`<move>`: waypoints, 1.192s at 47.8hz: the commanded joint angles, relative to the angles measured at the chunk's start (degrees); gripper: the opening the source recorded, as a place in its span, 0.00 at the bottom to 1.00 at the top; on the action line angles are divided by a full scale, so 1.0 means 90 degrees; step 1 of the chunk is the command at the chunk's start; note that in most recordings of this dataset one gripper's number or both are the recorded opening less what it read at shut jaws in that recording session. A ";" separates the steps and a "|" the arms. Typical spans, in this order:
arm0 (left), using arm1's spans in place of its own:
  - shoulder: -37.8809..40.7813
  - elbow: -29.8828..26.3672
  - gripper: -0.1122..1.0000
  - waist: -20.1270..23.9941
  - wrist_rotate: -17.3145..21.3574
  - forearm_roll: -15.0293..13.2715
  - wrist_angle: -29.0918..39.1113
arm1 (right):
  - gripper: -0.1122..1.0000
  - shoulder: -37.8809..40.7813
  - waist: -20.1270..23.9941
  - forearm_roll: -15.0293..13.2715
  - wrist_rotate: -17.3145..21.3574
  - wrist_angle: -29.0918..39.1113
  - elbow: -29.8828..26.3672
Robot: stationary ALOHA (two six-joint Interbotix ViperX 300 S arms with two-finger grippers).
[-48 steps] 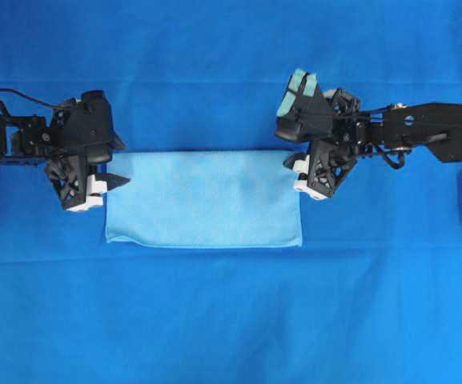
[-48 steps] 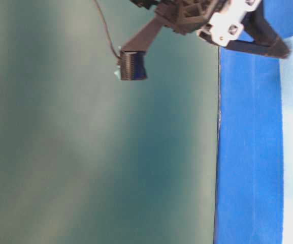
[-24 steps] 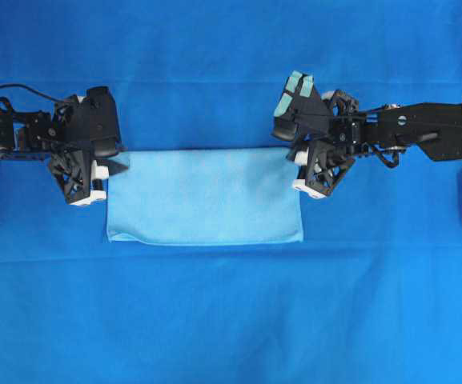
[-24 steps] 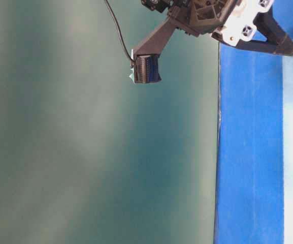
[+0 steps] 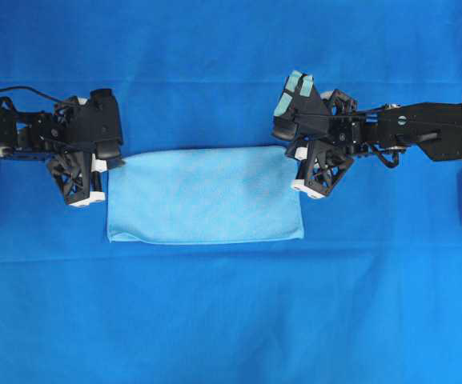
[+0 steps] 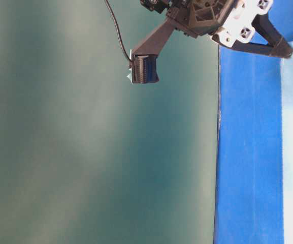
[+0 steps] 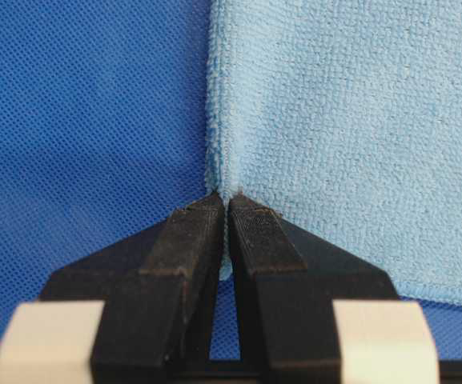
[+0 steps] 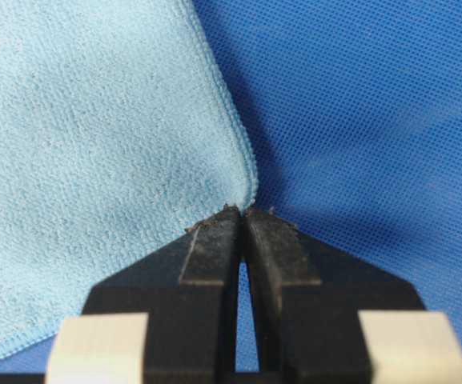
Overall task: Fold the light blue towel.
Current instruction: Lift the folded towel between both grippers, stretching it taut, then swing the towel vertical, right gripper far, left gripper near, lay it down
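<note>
The light blue towel (image 5: 205,194), folded into a rectangle, is lying flat mid-table on the deep blue sheet (image 5: 231,320). The left gripper (image 7: 226,210) is pinching its far-left corner; the right gripper (image 8: 242,218) is pinching its far-right corner, jaws closed.

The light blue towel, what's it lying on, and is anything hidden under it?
The light blue towel lies on the deep blue sheet, which shows all around it. Each pincer, left and right, pinches a corner. What lies beneath the towel's middle is covered.
</note>
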 commanded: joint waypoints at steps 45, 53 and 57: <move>-0.2695 -0.1191 0.12 -0.0254 -0.0186 0.0000 0.2314 | 0.12 -0.3047 0.0400 0.0000 0.0098 0.1455 -0.0146; -0.2559 -0.1260 0.12 -0.0410 -0.0186 0.0000 0.2178 | 0.12 -0.2969 0.0186 -0.0010 0.0098 0.1455 -0.0205; -0.2471 -0.1309 0.12 -0.0645 -0.0195 0.0000 0.2021 | 0.12 -0.2939 -0.0068 -0.0010 0.0098 0.1445 -0.0215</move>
